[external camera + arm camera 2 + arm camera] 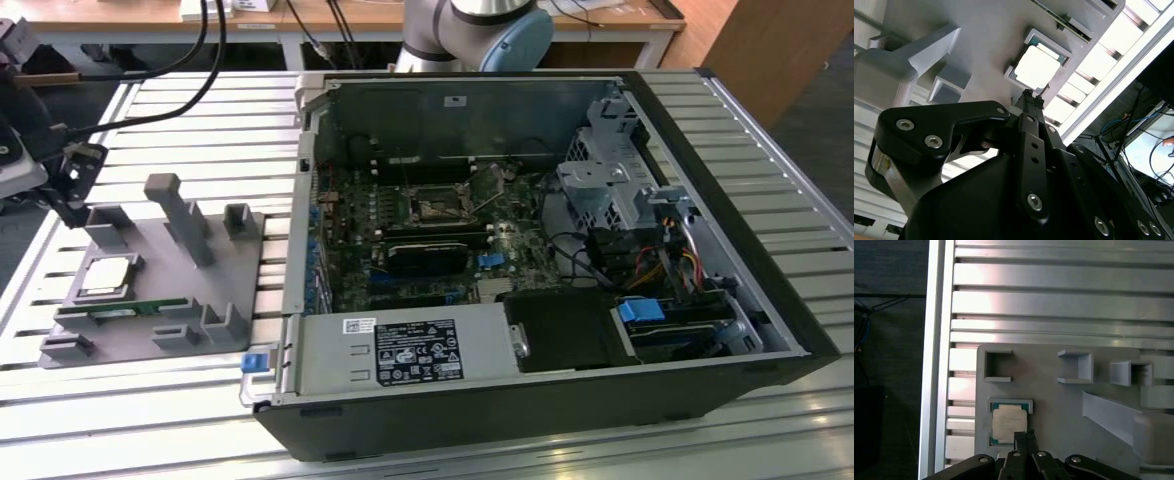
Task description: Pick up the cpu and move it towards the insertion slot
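In the first wrist view you had the claw (1025, 436) hanging over the grey holder (1064, 410). Its 2 fingers were pressed together with nothing between them, and their tips stood at 1 edge of the cpu (1009, 423). From that angle I could not tell whether the tips touched the chip or hovered just above it.

The cpu lay flat in a shallow square pocket of the holder, metal top up, with its green rim showing at the sides. I judged that the pocket's walls were there to keep it square and stop it sliding. Being square, it had no long axis to speak of: its 4 edges ran in line with the pocket's walls and with the slats of the surface (1054, 305).

In the exterior view the holder sat to the exterior view's left of the open computer case (561, 410). The insertion slot (438, 207) lay face up on the board inside that case, well apart from the cpu. The cpu had not been lifted.
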`<state>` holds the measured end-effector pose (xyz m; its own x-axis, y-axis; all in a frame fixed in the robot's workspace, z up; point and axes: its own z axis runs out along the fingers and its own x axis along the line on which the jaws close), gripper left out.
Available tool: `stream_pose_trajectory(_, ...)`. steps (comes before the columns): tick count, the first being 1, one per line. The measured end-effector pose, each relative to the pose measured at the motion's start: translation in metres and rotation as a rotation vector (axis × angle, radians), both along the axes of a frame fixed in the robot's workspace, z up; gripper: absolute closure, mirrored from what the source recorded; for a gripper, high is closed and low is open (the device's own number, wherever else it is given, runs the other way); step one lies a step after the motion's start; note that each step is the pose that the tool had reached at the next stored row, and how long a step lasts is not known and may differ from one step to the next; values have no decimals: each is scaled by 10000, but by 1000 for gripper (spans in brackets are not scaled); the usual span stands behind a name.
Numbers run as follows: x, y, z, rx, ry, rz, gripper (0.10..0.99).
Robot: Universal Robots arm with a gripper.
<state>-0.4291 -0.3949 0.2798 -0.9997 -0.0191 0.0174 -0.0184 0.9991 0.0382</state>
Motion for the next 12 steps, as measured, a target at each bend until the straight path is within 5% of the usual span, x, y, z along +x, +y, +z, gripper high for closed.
stream_pose_trajectory(12,-6,0,-36,0,20,0,980)
